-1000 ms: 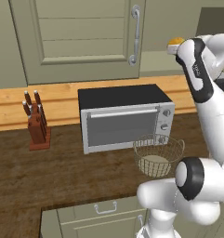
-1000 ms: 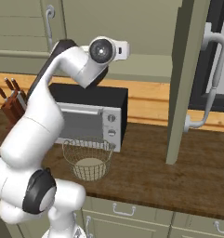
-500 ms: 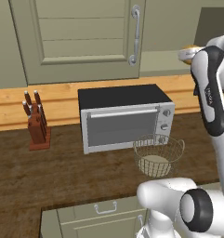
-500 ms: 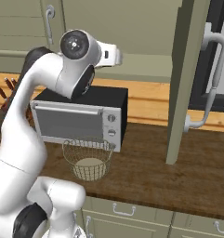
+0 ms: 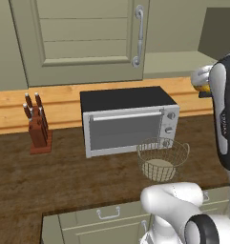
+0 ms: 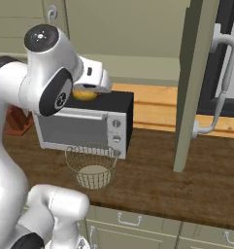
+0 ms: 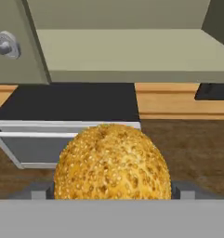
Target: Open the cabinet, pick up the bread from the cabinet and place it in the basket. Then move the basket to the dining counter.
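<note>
My gripper (image 7: 112, 189) is shut on the bread (image 7: 112, 162), a round golden seeded bun that sits between the two fingers. In the right base view the bread (image 6: 85, 95) hangs under the gripper (image 6: 91, 88) above the toaster oven's top. The left base view has the gripper (image 5: 202, 80) at the right edge, partly behind my arm. The wire basket (image 5: 147, 164) stands on the worktop in front of the oven, below the hand, with a pale disc bottom (image 6: 92, 171). The cabinet door (image 6: 189, 87) stands open to the right. The dining counter is out of view.
A silver and black toaster oven (image 5: 128, 119) stands mid-worktop. A knife block (image 5: 37, 126) is to its left. A closed wall cabinet door (image 5: 88, 38) with a bar handle hangs above. The open door's handle (image 6: 220, 87) juts out. Drawer fronts (image 6: 138, 228) run below the dark wood worktop.
My arm has swung away from the open cabinet with the bread in the gripper. The hand has come down and over toward the toaster oven and the basket.
</note>
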Available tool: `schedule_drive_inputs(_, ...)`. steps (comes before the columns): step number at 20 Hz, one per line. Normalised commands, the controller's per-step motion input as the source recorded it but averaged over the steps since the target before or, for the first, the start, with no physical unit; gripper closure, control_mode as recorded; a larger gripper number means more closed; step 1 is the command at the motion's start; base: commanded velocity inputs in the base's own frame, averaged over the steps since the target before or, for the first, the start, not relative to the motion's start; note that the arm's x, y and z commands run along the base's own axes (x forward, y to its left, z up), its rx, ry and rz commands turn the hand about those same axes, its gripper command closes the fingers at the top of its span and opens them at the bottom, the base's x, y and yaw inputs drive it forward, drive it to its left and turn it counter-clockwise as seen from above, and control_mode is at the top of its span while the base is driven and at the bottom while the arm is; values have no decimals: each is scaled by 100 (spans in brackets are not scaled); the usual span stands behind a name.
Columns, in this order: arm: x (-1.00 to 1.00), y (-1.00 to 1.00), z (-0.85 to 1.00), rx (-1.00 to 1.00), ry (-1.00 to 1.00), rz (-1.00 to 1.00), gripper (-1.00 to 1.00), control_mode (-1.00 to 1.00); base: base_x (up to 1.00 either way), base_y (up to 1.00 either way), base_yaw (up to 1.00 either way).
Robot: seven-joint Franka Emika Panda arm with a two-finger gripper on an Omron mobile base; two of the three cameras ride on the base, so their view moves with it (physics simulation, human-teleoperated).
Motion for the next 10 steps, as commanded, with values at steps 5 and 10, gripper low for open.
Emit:
schedule_drive_inputs(5, -31, 51, -100, -12, 45, 0, 100, -100, 0, 0, 0)
schedule_drive_inputs(10, 28, 28, -100, -8, 35, 0, 100, -100, 0, 0, 0)
